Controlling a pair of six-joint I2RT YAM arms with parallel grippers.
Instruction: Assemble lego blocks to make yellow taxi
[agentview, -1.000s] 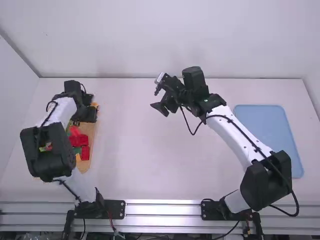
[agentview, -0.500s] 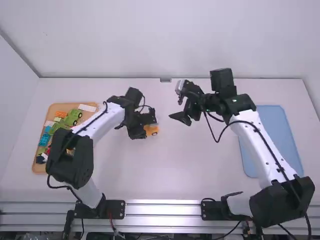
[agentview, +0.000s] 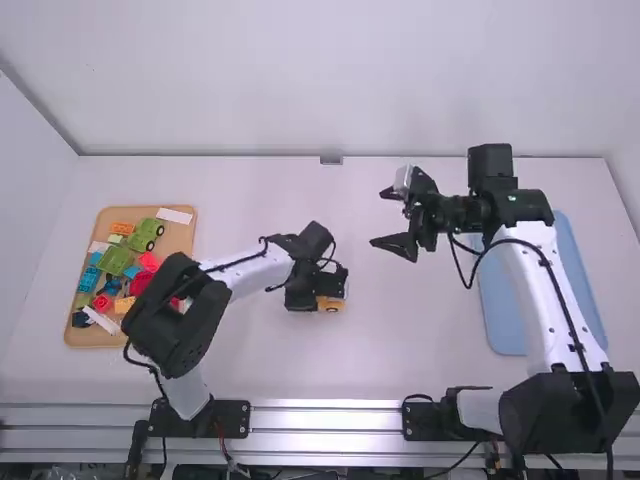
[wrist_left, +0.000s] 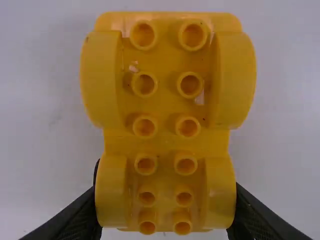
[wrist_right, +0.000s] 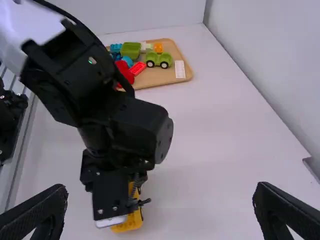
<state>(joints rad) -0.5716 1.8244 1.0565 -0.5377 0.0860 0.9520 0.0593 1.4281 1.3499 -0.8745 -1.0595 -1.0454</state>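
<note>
While blocks (agentview: 117, 261) crowd the tray (agentview: 179, 240), the left gripper (agentview: 328, 291) half hides the yellow chassis (wrist_left: 166, 142) it seemingly clasps, right gripper (agentview: 382, 218) spread.

We see a white table (agentview: 420, 330); a tan tray (agentview: 178, 240) lies towards its left, a blue mat (agentview: 500, 320) towards its right.

High view's nice and bright
Glare on the metal rail (agentview: 325, 406) at 6 o'clock, left wrist view's dimmer.
</note>
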